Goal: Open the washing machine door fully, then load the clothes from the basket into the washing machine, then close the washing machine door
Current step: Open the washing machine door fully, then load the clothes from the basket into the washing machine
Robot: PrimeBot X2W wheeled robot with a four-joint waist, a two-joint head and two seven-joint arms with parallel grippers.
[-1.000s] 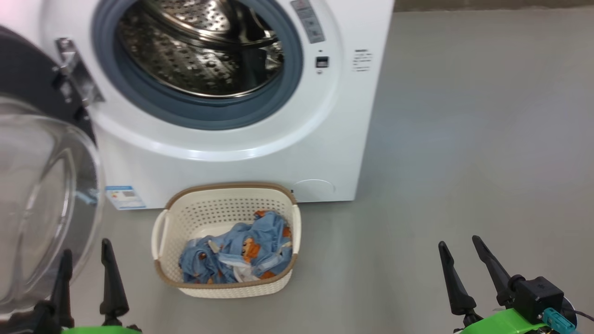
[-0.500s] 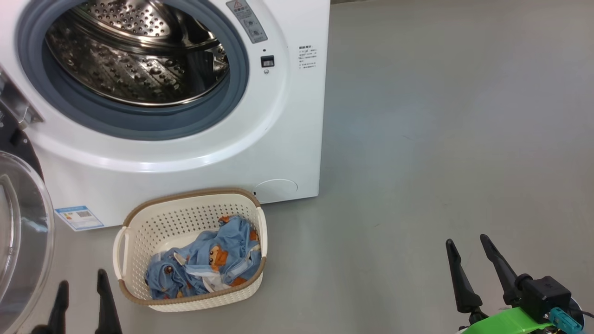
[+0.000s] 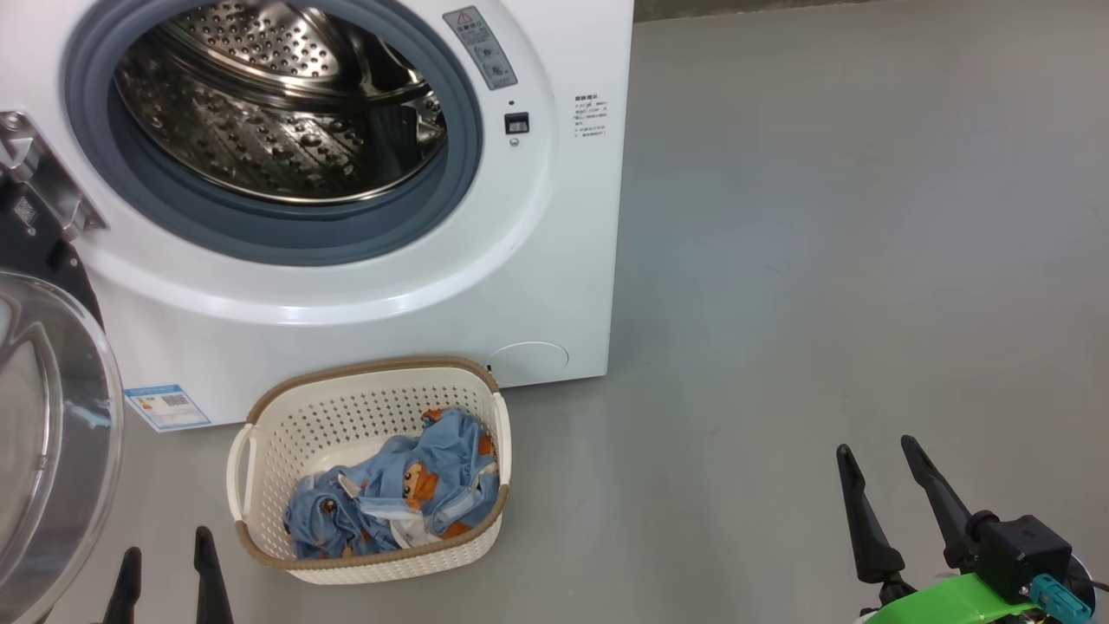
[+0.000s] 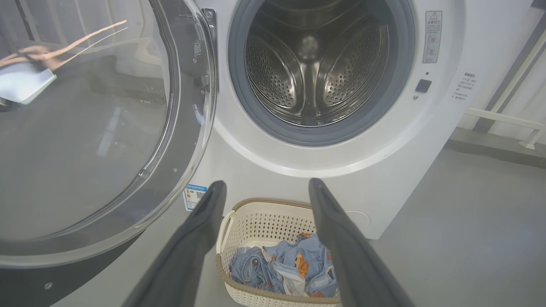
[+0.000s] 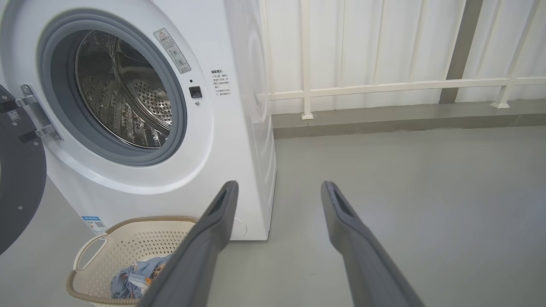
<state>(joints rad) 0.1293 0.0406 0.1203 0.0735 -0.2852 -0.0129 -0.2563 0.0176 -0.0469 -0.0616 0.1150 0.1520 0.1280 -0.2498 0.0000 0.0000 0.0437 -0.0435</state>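
found the washing machine door [image 3: 43, 416] swung wide on its hinge [image 3: 43, 186], off to the left of the left gripper [image 3: 166, 546]; judged the opening done and the loading next. saw the left gripper and the right gripper [image 3: 875, 445] alike with jaws spread wide and holding nothing. noted the clothes [image 3: 398, 498] heaped in the basket [image 3: 372, 366], just ahead and a little right of the left jaws, well to the left of the right jaws. placed the washing machine [image 3: 554, 260] beyond the basket, with its drum [image 3: 277, 121] bare.

reckoned it best to bring the left jaws down over the top of the heap, bite deep into a thick fold rather than the thin white trim, stay off the basket's rim, and lift straight up before swinging toward the drum, lest loose cloth drag on the grey ring [image 3: 286, 243].

got from the left wrist view the drum's back wall head-on and the heap framed between the jaws. got from the right wrist view the machine's side and a white railing [image 5: 384, 87] beyond, yet had the heap half hidden there behind one finger.
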